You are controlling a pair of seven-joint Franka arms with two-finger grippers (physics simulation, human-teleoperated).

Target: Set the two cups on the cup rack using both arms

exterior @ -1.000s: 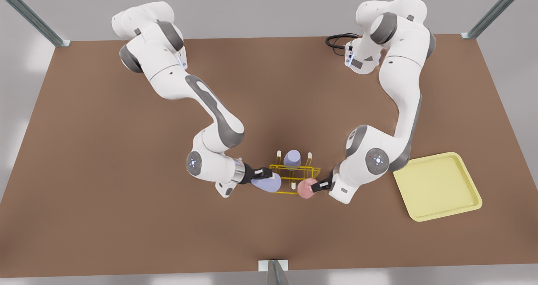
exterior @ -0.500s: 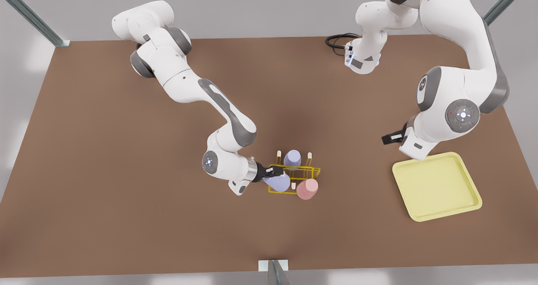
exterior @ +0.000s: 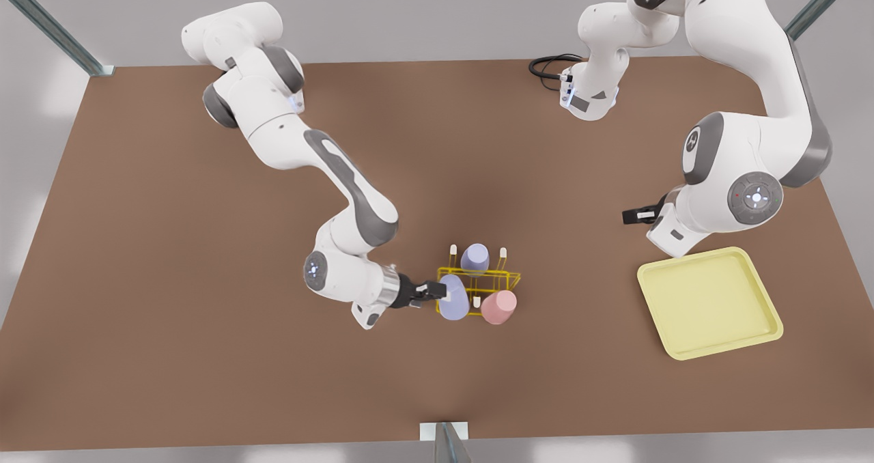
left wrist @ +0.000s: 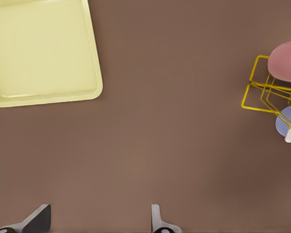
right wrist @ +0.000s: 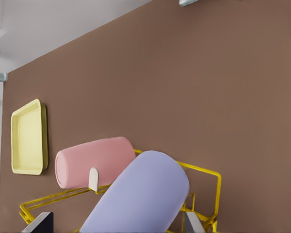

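Note:
The yellow wire cup rack [exterior: 509, 276] stands mid-table. A lavender cup [exterior: 453, 299] sits over the rack's near corner on the front view's left, and a pink cup [exterior: 499, 306] sits over the near corner on the right. My right gripper [exterior: 431, 290] is right beside the lavender cup; in the right wrist view the lavender cup [right wrist: 140, 194] lies between its spread fingers [right wrist: 39, 224], with a gap on one side. The pink cup [right wrist: 94, 160] rests tilted over a white peg. My left gripper [exterior: 629, 215] hovers open and empty [left wrist: 99, 221], well off to the front view's right.
A second lavender cup [exterior: 474, 258] sits on a back peg of the rack [left wrist: 254, 92]. The pale yellow tray [exterior: 710, 306] lies at the front view's right, just below the left arm's wrist. A black cable [exterior: 546, 67] lies at the table's far edge.
The right gripper brought the lavender cup onto the rack, then drew back slightly while the cup stayed. The left gripper let go of the pink cup and withdrew toward the tray.

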